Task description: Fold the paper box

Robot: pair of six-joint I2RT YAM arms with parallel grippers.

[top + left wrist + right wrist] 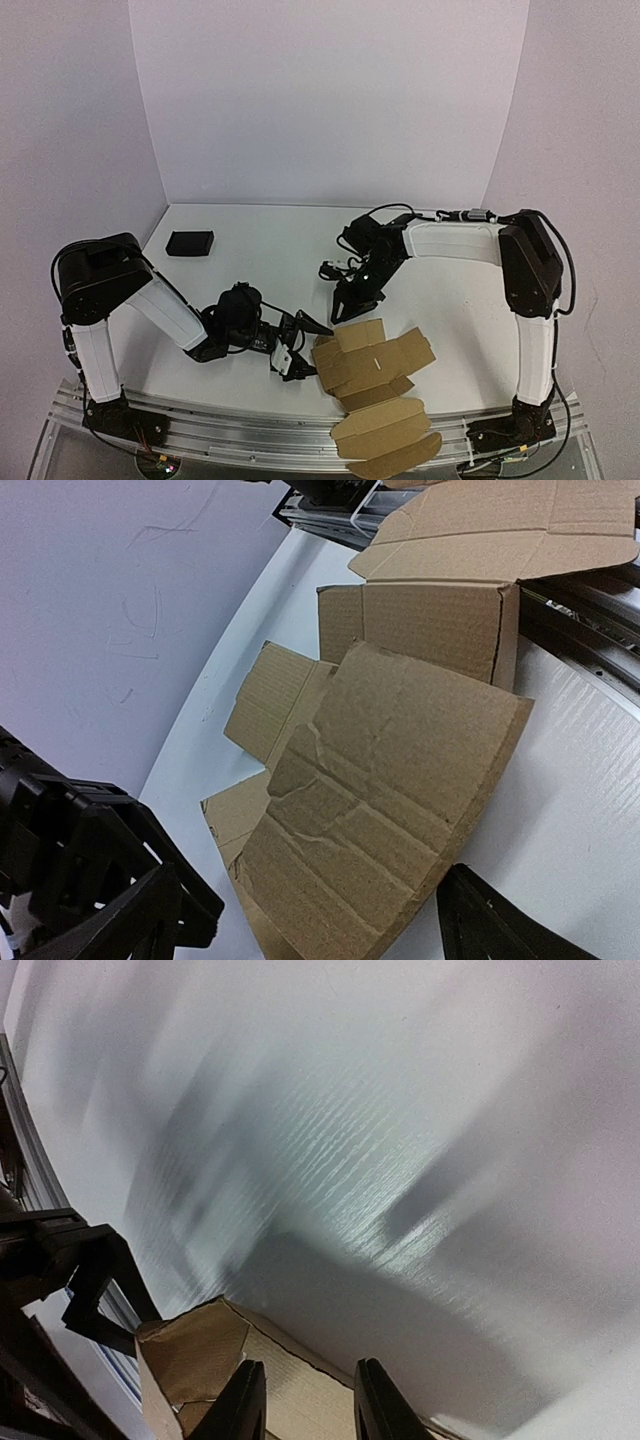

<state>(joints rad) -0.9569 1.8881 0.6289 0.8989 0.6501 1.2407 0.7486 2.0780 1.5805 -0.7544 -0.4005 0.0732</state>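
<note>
Hardly started on folding the box (372,365): lies mostly flat at the near edge of the table (270,250), hangs over the front rail (250,425) with its near flaps, shows only a panel or two creased upward. Leaves all walls and closing to do. Reaches in low with the left gripper (298,345), spread wide and empty, just beside the box's left edge. Angles down at the far edge with the right gripper (345,312), narrowed over a flap; cannot tell whether pinched.
</note>
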